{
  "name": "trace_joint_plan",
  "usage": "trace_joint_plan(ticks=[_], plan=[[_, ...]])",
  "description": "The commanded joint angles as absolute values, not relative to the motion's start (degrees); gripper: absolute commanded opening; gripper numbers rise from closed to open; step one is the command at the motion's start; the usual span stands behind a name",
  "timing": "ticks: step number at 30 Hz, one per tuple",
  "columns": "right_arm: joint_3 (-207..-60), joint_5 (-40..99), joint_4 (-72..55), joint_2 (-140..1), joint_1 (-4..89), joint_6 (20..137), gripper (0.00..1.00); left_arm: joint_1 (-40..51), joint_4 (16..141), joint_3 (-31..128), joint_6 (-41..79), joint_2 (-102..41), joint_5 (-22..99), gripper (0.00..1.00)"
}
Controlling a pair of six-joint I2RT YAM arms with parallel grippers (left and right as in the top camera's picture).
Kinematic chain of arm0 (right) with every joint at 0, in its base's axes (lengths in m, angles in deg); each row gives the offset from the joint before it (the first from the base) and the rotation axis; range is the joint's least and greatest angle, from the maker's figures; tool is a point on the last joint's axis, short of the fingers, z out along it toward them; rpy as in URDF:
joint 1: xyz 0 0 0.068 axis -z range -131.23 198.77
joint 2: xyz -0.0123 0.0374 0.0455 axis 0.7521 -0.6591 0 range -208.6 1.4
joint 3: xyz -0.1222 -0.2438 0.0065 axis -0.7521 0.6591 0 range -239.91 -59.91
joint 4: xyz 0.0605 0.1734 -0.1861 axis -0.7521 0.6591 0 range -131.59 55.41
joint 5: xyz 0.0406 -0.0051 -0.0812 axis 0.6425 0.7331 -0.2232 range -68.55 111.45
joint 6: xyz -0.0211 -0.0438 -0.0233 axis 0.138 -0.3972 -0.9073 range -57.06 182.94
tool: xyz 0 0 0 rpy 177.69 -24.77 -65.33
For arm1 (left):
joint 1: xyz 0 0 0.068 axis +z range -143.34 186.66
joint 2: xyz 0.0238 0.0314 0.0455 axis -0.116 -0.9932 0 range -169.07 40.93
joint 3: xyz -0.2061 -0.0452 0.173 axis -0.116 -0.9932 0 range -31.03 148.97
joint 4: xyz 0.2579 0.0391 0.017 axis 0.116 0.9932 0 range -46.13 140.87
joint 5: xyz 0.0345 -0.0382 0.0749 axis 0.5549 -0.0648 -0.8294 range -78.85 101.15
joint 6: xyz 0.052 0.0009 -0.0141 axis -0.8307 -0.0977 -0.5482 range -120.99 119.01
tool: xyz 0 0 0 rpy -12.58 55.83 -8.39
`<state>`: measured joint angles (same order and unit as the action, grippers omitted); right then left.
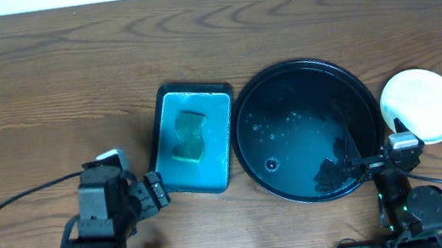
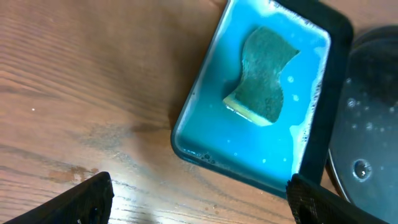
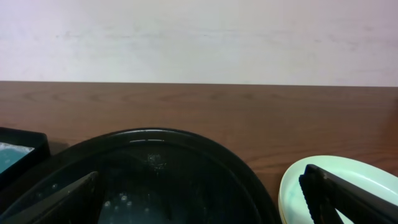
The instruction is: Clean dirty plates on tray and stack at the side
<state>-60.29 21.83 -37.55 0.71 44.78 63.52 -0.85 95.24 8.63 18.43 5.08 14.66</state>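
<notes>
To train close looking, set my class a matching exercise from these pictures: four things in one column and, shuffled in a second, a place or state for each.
Things
1. sponge
2. round black tray
3. pale plate
4. teal tray

Places or states
a. on the bare tabletop, right of the round black tray
b. lying in the teal tray
c. wet with droplets, no plate on it
d. rectangular, just left of the round black tray

Pairs: 1-b, 2-c, 3-a, 4-d
</notes>
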Motion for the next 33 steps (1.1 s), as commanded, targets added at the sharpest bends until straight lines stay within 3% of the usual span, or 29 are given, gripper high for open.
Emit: trace_joint_plan(ticks=[1, 4, 12, 19, 25, 28, 33], plan=[[-60.2, 21.3, -37.3, 1.1, 44.1, 62.9, 0.99, -0.7, 96.7, 5.6, 17.5, 10.7, 13.5, 0.90], [-60.2, 21.3, -37.3, 1.1, 44.1, 62.9, 0.99, 0.1, 93.7, 2.3, 15.8, 15.7, 13.2, 0.90], [-60.2, 21.3, -37.3, 1.1, 44.1, 62.9, 0.99, 3.7, 65.3, -19.2, 12.3, 37.6, 13.2, 0.90], [-60.2, 21.3, -37.3, 1.1, 44.1, 62.9, 0.99, 3.7, 42.7, -31.0, 12.1, 40.9, 13.1, 0.91], [-60.2, 21.3, -37.3, 1.1, 44.1, 62.9, 0.99, 3.8, 41.1, -30.8, 3.6, 40.9, 13.1, 0.91], [-60.2, 21.3, -37.3, 1.1, 44.1, 62.9, 0.99, 3.8, 48.1, -30.8, 3.3, 40.9, 13.1, 0.91], [-60.2, 21.3, -37.3, 1.1, 44.1, 62.9, 0.99, 3.9, 47.9, -30.8, 3.3, 40.9, 13.0, 0.91]])
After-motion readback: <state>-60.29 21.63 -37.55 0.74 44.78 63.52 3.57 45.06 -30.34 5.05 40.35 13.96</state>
